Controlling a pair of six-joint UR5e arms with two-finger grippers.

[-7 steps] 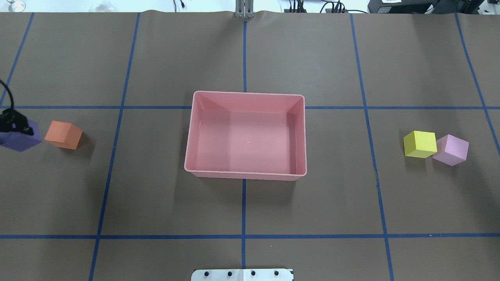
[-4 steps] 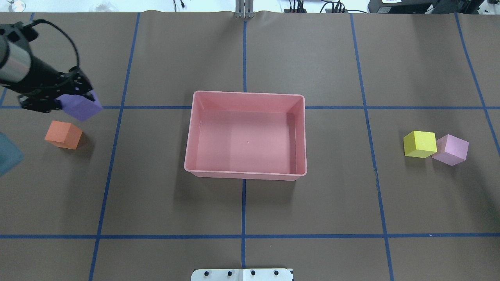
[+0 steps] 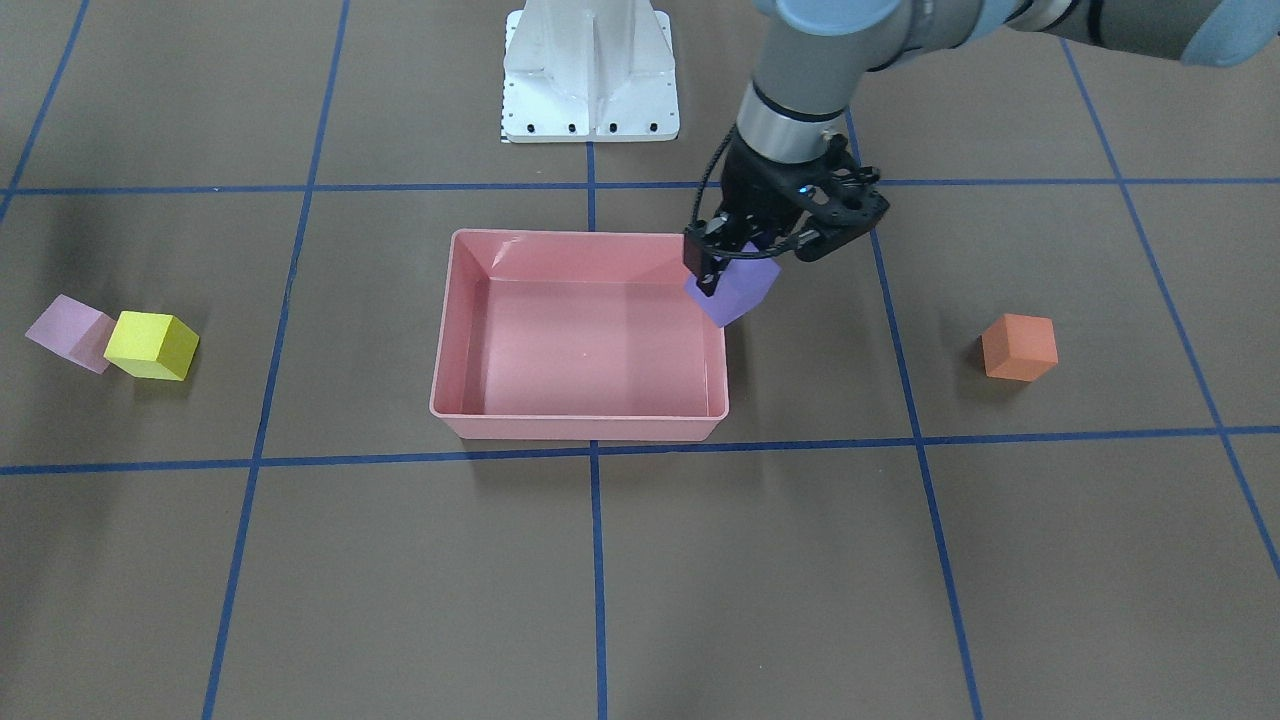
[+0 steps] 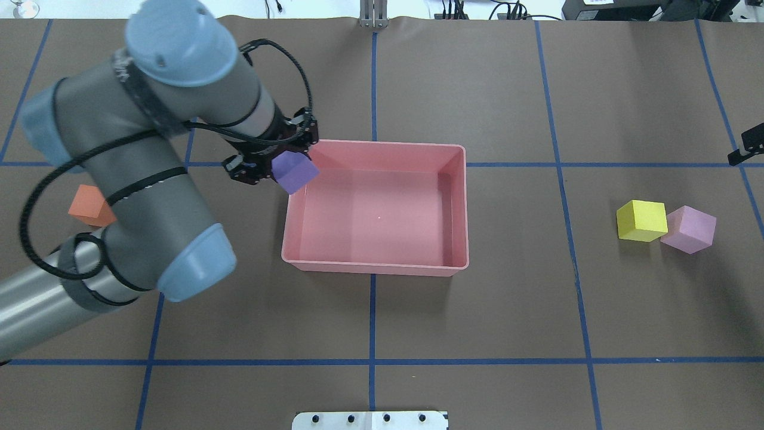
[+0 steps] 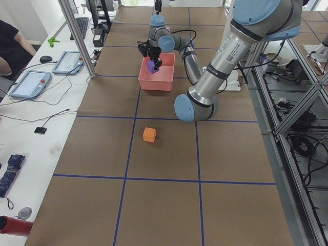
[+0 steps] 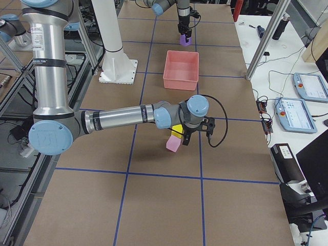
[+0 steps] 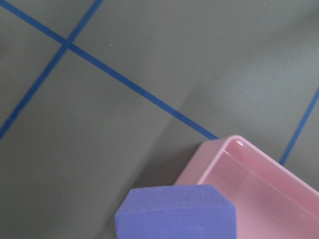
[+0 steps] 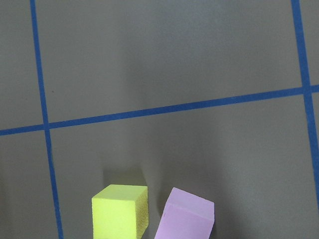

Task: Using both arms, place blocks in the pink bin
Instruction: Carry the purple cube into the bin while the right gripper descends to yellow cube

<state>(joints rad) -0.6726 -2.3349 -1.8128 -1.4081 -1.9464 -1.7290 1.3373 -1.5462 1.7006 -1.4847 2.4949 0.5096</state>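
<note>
The left gripper [image 3: 733,268], black and two-fingered, is clamped on the small matte purple foam cube [image 4: 295,172], one finger flat on a face and the cube hanging corner-down, tilted. It is raised off the brown paper-covered table [image 4: 477,310] and, as best I can judge between the views, sits about over the short wall of the shallow salmon-pink plastic bin [image 4: 376,270] on the robot's left side.

That is the relation everything turns on. The bin stands at the table's middle with its long axis running end to end, so its bare floor lies from the cube toward the table's right end. I would say a short carry that way is needed before letting go. Released here, a light foam cube could catch the thin rim and tip outward.

The smooth, glossy bin holds nothing. The orange foam cube [image 3: 1018,346] sits alone toward the table's left end. The yellow foam cube [image 4: 641,220] and light pink foam cube [image 4: 689,229] touch at a corner near the right end, with the right gripper [image 6: 187,137] well above and off to one side of them. Its fingers stand wide open.
</note>
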